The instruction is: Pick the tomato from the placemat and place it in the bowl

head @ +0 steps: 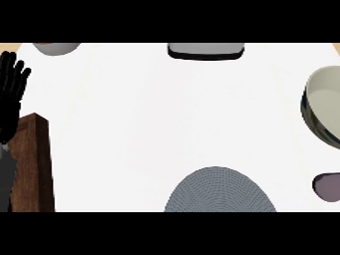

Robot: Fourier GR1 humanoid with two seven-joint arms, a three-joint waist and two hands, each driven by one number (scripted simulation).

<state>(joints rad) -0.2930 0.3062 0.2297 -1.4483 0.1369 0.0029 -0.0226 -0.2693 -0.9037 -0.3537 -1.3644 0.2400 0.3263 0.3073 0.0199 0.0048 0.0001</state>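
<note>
A grey round placemat [218,193] lies at the lower middle of the white counter, cut off by the lower edge, and no tomato shows on the part I can see. A large pale bowl [334,107] with a dark outside stands at the right edge. My left hand [1,102] rests open at the far left, fingers straight and pointing up, holding nothing. My right hand does not show in the head view.
A purple eggplant [335,185] lies at the lower right below the bowl. A dark brown wooden block [34,164] stands at the left by my forearm. A grey dish [56,48] and a black-and-grey appliance [206,51] sit along the far edge.
</note>
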